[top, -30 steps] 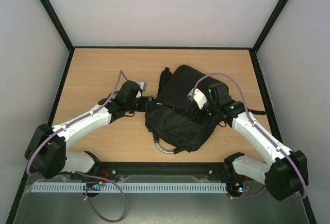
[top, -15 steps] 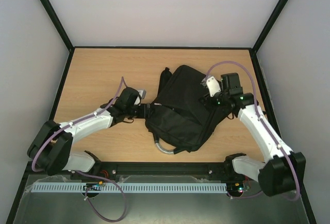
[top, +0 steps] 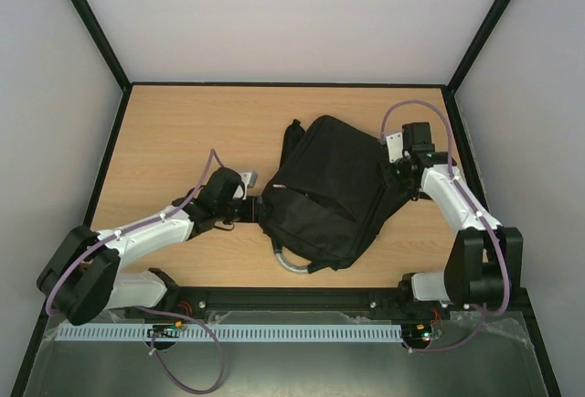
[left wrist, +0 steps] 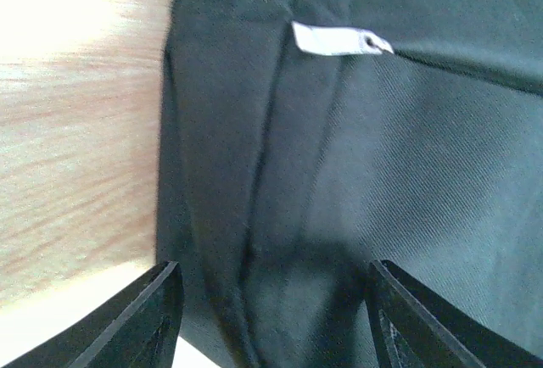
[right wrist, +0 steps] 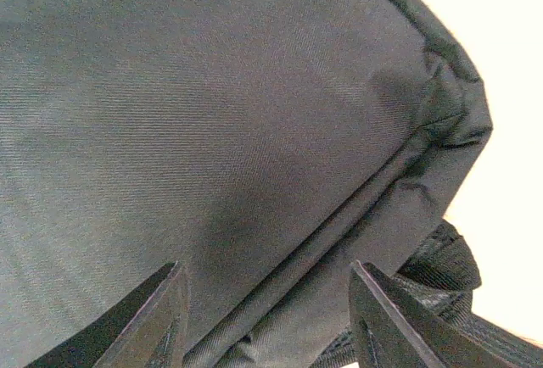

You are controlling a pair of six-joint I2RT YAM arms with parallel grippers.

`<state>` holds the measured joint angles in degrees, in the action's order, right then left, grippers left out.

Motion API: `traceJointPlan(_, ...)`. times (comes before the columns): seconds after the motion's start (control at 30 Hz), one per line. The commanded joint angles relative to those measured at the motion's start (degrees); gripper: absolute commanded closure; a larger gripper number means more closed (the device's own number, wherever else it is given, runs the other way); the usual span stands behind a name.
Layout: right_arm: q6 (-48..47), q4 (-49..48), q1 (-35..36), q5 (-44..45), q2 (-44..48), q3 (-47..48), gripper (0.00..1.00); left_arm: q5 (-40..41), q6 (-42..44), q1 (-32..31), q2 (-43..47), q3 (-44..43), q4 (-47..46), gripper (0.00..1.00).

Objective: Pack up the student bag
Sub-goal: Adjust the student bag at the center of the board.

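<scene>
A black student bag (top: 327,187) lies flat in the middle of the wooden table. My left gripper (top: 253,207) is at the bag's left edge, open, with the dark fabric (left wrist: 339,173) and a small white tag (left wrist: 339,40) in front of its jaws. My right gripper (top: 395,180) is at the bag's right edge, open, over the bag's seam (right wrist: 339,224) and a webbing strap (right wrist: 445,270). Neither gripper holds anything.
A grey curved handle or tube (top: 291,262) sticks out under the bag's near edge. Black straps (top: 291,136) lie at the bag's far left corner. Bare table (top: 174,132) lies to the left and behind. Black frame walls border the table.
My right gripper has moved from over the middle of the bag out to its right edge. My left gripper has drawn slightly nearer along the bag's left edge.
</scene>
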<state>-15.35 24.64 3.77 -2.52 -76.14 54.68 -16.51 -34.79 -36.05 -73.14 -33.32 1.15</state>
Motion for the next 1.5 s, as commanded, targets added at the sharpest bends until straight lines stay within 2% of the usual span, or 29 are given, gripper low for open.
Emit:
traceJointPlan(0.0, -0.4, -0.5, 0.2, 0.2, -5.1, -0.1, 0.48, -1.2, -1.3, -3.0, 2.4, 1.9, -1.5, 0.39)
traceJointPlan(0.27, -0.8, -0.1, 3.0, -1.9, -17.7, 7.5, 0.49, 3.2, -4.0, -12.0, 0.8, 2.4, -2.7, 0.40)
traceJointPlan(0.53, 1.5, 0.5, 8.8, -2.8, -27.5, 13.9, 0.50, 6.1, -6.9, -21.4, -5.5, -0.1, -4.5, 0.42)
traceJointPlan(0.67, 1.0, 2.2, 8.4, -2.6, -24.5, 14.9, 0.49, 9.9, -6.7, -24.1, -4.4, -2.1, 1.8, 0.41)
traceJointPlan(0.8, 0.5, 5.8, 8.2, -4.4, -15.3, 15.5, 0.46, 13.1, -6.0, -24.4, 3.5, -1.8, 8.4, 0.35)
traceJointPlan(0.97, 0.1, 9.9, 9.4, -12.0, -5.8, 15.6, 0.46, 18.4, -5.8, -21.7, 13.5, -1.9, 13.8, 0.29)
traceJointPlan(1.1, -1.4, 11.0, 12.2, -20.4, -1.2, 12.4, 0.50, 15.4, -5.7, -13.2, 16.8, -1.0, 12.2, 0.29)
traceJointPlan(1.3, -3.1, 10.8, 16.6, -25.5, 0.7, 6.2, 0.59, 8.7, -6.0, -3.7, 14.1, -0.4, 5.3, 0.40)
traceJointPlan(1.47, -4.5, 8.4, 17.8, -24.3, 0.5, 0.1, 0.61, 1.3, -7.1, -0.2, 7.8, -1.3, -1.0, 0.44)
